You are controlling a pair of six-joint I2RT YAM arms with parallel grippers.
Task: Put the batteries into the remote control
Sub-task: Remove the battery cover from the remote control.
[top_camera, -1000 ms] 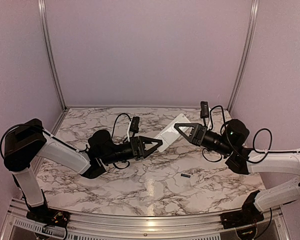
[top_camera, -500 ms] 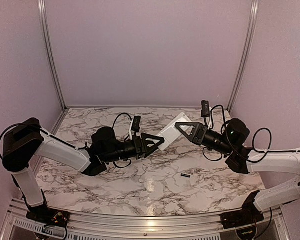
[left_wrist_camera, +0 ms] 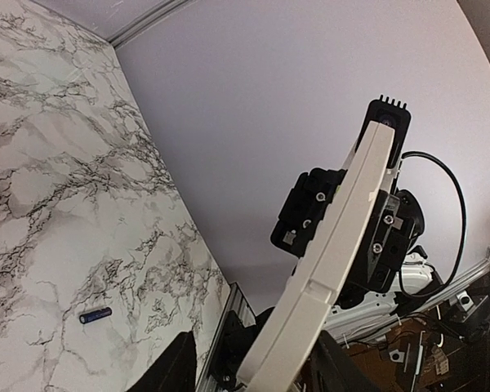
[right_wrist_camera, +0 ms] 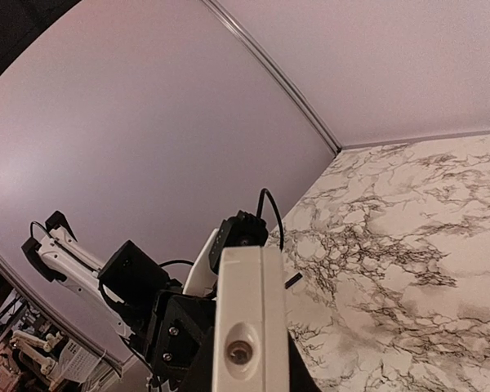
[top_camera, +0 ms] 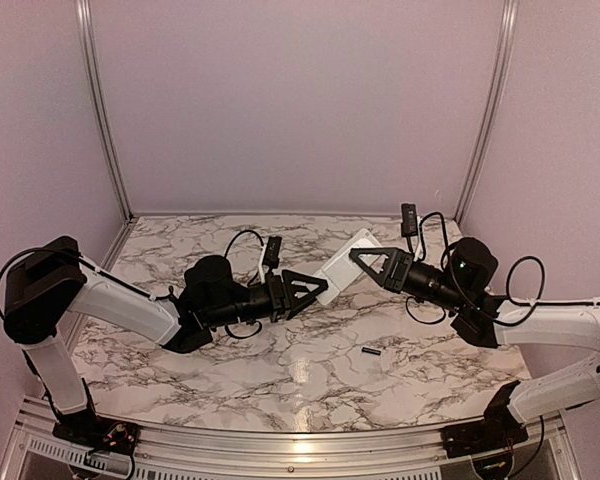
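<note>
Marble table (top_camera: 280,370) mid-frame: the right gripper (top_camera: 358,255) alone clamps the remote control (top_camera: 342,265) aloft, so a loose grip could drop it beside the battery (top_camera: 371,352)

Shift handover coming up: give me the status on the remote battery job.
Done: the remote control is lifted off the table, held by the right gripper alone. In hand: positioning it. Left: one battery lies on the marble unloaded; the second is not visible.
</note>
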